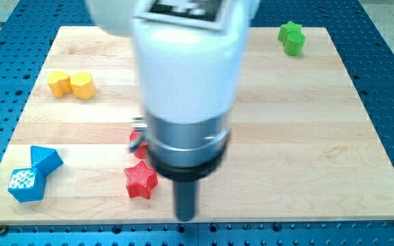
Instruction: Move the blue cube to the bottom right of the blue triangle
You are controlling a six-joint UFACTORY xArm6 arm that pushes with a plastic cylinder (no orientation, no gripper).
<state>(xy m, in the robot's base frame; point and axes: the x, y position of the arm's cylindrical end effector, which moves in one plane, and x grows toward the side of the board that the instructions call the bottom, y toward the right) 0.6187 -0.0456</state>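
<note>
The blue cube point(25, 184) sits at the view's bottom left of the wooden board point(306, 137), touching the blue triangle point(46, 160), which lies just above and to its right. The arm's white and grey body fills the middle of the view. My tip point(186, 217) is at the view's bottom centre, near the board's lower edge, far to the right of both blue blocks and just right of the red star point(140, 181).
A second red block point(137, 143) is partly hidden behind the arm above the red star. Two yellow blocks point(71, 84) lie at the upper left. Two green blocks point(292, 37) lie at the upper right.
</note>
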